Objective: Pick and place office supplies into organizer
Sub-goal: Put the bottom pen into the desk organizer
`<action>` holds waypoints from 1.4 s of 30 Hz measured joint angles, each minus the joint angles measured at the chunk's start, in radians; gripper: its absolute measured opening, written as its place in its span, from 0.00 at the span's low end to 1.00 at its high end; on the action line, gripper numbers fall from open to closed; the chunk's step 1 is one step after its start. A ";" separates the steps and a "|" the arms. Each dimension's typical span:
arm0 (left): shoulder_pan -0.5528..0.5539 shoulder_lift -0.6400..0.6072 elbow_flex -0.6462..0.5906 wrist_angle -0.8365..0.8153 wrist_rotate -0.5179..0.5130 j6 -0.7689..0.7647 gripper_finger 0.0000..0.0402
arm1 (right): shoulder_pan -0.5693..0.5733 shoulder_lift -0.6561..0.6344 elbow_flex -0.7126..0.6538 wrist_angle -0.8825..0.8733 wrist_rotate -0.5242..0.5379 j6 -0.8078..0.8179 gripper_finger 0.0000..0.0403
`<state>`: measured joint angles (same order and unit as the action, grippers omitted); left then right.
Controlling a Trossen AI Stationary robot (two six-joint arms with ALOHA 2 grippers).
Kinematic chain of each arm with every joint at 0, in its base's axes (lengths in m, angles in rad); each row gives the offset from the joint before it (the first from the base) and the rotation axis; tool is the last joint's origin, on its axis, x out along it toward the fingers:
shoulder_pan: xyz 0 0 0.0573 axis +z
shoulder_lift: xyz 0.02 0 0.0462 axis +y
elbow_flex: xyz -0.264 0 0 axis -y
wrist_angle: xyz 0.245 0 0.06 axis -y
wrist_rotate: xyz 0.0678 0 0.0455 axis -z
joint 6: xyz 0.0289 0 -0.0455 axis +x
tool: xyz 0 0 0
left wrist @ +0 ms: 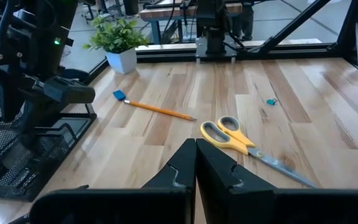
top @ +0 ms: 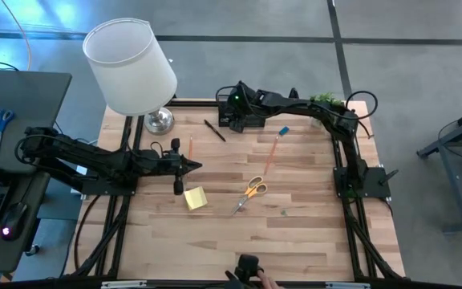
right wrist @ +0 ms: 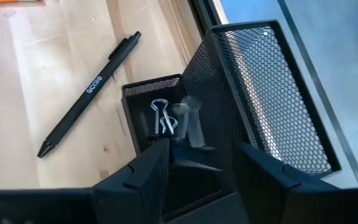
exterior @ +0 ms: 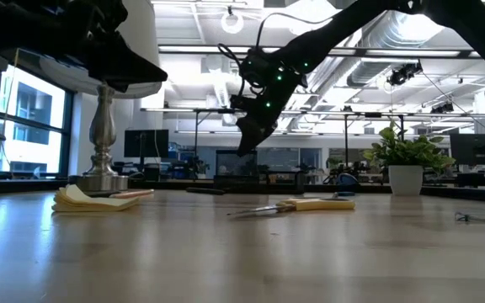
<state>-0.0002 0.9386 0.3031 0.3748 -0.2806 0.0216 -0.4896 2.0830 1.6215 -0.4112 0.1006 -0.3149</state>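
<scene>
Right gripper, jaws apart and empty, hangs over the organizer at upper centre; a clip lies inside. Left gripper, closed and empty, centre-left near the scissors.

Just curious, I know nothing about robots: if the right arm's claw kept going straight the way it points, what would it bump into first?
Probably the small compartment of the black mesh organizer, where a binder clip already lies. The right claw, open, hangs just above it; depth is hard to judge.
</scene>
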 joint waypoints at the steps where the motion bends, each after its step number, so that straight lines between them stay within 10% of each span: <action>1: 0.000 0.000 0.000 0.000 0.000 0.000 0.00 | 0.000 0.000 0.000 0.000 -0.001 0.000 0.42; 12: 0.000 0.000 0.000 -0.037 -0.014 -0.006 0.00 | 0.001 0.000 0.000 -0.017 -0.095 0.026 0.42; 18: 0.000 0.000 0.000 -0.126 -0.202 -0.107 0.00 | 0.014 0.000 0.000 -0.018 -0.232 0.027 0.42; 42: 0.000 0.000 0.017 -0.196 -0.264 -0.194 0.05 | 0.123 0.000 0.000 -0.038 -0.217 0.099 0.42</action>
<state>0.0002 0.9386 0.3199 0.1785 -0.5443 -0.1727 -0.3666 2.0830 1.6211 -0.4492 -0.1166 -0.2159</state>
